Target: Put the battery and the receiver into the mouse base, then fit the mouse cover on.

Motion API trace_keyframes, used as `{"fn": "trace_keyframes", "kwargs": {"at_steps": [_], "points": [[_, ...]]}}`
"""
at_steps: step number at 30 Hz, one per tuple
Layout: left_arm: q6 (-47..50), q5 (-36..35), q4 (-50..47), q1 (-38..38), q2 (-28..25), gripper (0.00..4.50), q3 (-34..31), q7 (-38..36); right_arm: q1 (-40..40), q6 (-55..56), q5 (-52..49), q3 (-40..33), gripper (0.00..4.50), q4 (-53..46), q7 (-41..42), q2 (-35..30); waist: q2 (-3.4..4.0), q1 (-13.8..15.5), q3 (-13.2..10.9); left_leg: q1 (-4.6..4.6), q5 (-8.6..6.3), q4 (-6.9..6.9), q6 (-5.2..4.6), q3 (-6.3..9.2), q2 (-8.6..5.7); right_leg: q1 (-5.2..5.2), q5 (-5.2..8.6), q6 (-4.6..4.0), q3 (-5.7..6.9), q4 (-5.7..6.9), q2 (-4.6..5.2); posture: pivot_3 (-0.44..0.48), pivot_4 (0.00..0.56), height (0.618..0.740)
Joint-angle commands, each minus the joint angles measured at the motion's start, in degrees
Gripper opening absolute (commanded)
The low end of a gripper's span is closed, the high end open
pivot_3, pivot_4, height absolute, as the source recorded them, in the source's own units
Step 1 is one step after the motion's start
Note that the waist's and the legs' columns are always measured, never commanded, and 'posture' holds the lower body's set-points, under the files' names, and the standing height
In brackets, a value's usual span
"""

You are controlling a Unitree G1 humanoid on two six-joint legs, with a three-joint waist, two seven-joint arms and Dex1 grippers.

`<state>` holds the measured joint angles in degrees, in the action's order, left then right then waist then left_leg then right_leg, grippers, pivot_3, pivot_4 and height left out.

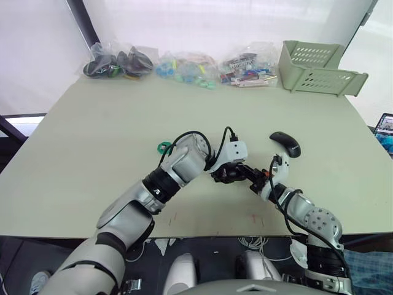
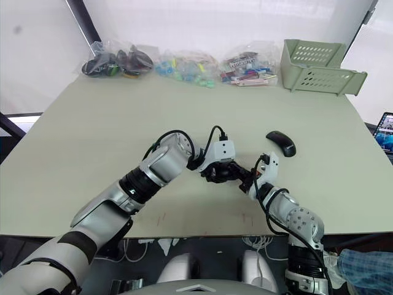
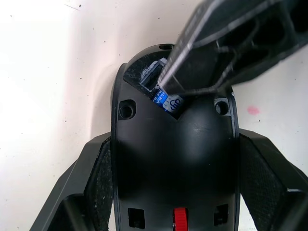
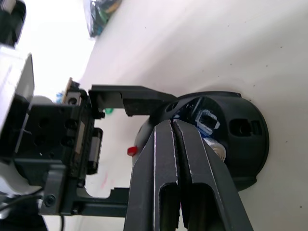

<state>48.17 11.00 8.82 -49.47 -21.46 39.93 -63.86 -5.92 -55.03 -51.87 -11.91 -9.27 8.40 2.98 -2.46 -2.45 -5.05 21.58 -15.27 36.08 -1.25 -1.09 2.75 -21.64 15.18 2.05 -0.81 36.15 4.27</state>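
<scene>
Left gripper (image 3: 173, 192) clamps mouse base (image 3: 175, 159) at table centre, steadying it. Right gripper (image 4: 185, 144), fingers together, presses battery (image 3: 168, 102) into compartment. Mouse cover (image 1: 285, 144) waits just right of centre on table (image 1: 92, 141).

tabletop (image 1: 92, 141) pale green | left gripper (image 1: 226, 174) and right gripper (image 1: 256, 180) meet mid-front over mouse base (image 1: 222, 176) | mouse cover (image 1: 285, 144) apart, right | green ring (image 1: 163, 147) beside left arm | bags, basket (image 1: 319, 69) at rear
</scene>
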Motion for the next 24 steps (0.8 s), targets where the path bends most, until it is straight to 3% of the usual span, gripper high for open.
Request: {"fn": "trace_keyframes", "kwargs": {"at_steps": [1, 9, 15, 19, 24], "points": [[0.0, -0.7, -0.5, 0.8, -0.3, 2.96, 1.2, -1.4, 7.2, -2.5, 8.7, -2.3, 0.08, 23.1, -10.4, 0.5, -0.03, 0.0, 0.2, -0.05, 0.00, -0.11, 0.00, 0.01, 0.04, 0.05, -0.04, -0.06, 0.19, -0.21, 0.07, 0.000, 0.150, 0.740], [-0.4, -0.7, -0.2, 0.7, -0.2, 2.96, 1.2, -1.3, 3.8, -3.1, 6.6, -0.2, 0.08, 18.1, -6.0, -4.0, -0.01, 0.1, 0.4, -0.41, -0.01, -0.88, 0.01, -0.02, -0.01, 0.06, 0.01, 0.02, 1.61, -0.79, 1.16, 0.000, 0.150, 0.740], [-0.7, -0.7, 0.2, 0.7, 0.2, 2.96, 1.1, -1.1, 3.7, -3.7, 7.2, 3.0, 0.08, 15.8, -4.4, -7.0, 0.25, 0.4, 0.3, -0.55, 0.00, -0.91, 0.01, -0.04, -0.03, 0.04, 0.02, 0.04, 1.75, -0.79, 1.28, 0.000, 0.150, 0.740], [-0.5, -0.8, 0.3, 0.9, 0.3, 2.96, 1.0, -1.0, 5.0, 3.1, 12.5, 11.9, 0.08, 12.5, -0.6, -9.9, 0.23, 0.5, 0.3, -0.65, -0.01, -0.91, 0.01, -0.05, -0.05, 0.02, 0.00, 0.02, 1.79, -0.94, 1.34, 0.000, 0.150, 0.740], [-0.2, -0.9, 0.0, 1.0, 0.2, 2.96, 0.9, -1.1, 6.4, 7.8, 18.4, 19.5, 0.08, 15.5, 1.4, -12.0, 0.47, 0.3, 0.2, -0.59, -0.01, -0.98, 0.01, -0.05, -0.04, 0.00, 0.01, 0.06, 1.84, -1.23, 1.34, 0.000, 0.150, 0.740]]}}
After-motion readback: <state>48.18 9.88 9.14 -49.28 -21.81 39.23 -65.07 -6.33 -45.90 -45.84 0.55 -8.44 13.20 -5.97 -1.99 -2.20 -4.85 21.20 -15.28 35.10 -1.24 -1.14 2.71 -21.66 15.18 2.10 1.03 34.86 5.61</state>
